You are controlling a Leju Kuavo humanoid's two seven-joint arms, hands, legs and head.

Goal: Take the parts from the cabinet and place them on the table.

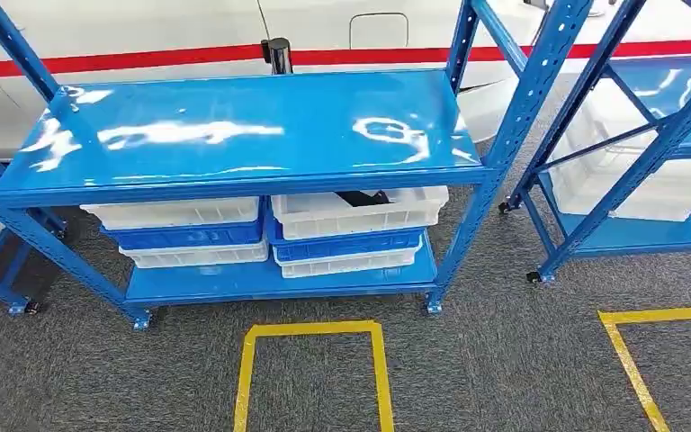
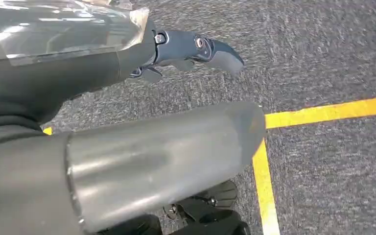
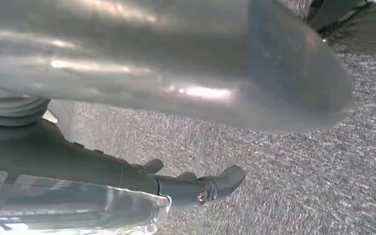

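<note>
- A grey carpeted floor (image 1: 504,360) is seen, marked with a yellow tape rectangle (image 1: 313,329) at 6 o'clock of the head view and a second yellow line (image 1: 625,360) at 4 o'clock; a white wall with a red stripe (image 1: 144,61) runs along 12 o'clock
- A blue cabinet (image 1: 234,126) of open shelving is placed at the centre, its glossy top shelf bare; a second blue rack (image 1: 648,135) is set at 3 o'clock, holding a white bin
- On the lower shelf, stacked white and blue bins (image 1: 180,234) are kept at 8 o'clock of centre, and another stack just beside them at 5 o'clock of centre
- A dark part (image 1: 364,198) is glimpsed in the top white bin (image 1: 360,211) of the right stack, mostly hidden under the top shelf; its shape cannot be made out
- The left hand (image 2: 196,49) is seen in its wrist view hanging over the carpet, fingers loosely extended, nothing held
- The right hand (image 3: 200,188) is likewise seen over the carpet, fingers loosely extended and nothing held
- The step in hand is judged to be the approach: the cabinet is faced, but no reach is begun
- For the next move, a crouch or lean would likely be called for, so that a hand can be passed under the top shelf and into the right bin, with the shelf edge to be cleared; no table is seen, so a turn would be needed afterwards
</note>
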